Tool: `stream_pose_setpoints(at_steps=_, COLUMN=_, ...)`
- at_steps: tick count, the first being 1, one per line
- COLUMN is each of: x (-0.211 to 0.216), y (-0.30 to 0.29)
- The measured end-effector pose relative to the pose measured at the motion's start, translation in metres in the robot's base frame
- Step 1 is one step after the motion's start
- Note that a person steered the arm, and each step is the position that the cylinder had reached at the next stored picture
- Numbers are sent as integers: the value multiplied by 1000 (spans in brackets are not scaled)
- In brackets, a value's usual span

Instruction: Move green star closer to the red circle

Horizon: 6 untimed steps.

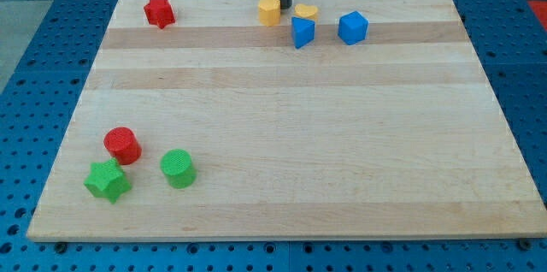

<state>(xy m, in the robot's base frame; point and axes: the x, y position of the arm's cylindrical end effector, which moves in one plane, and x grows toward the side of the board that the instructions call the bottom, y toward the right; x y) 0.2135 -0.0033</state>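
Note:
The green star (108, 180) lies near the view's bottom left of the wooden board. The red circle (122, 145) sits just above it and a little to the right, almost touching it. My tip (283, 6) is at the view's top centre, far from both, between the yellow hexagon block (270, 11) and a yellow heart-like block (306, 11).
A green circle (178, 168) stands to the right of the green star. A red star (158, 12) is at the top left. A blue triangle-like block (302, 32) and a blue block (352, 27) lie at the top right of centre. The board (282, 118) rests on a blue perforated table.

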Motion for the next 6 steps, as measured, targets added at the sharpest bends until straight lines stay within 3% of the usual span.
stream_pose_setpoints(at_steps=4, x=-20, y=-2)
stream_pose_setpoints(at_steps=6, x=-19, y=-70)
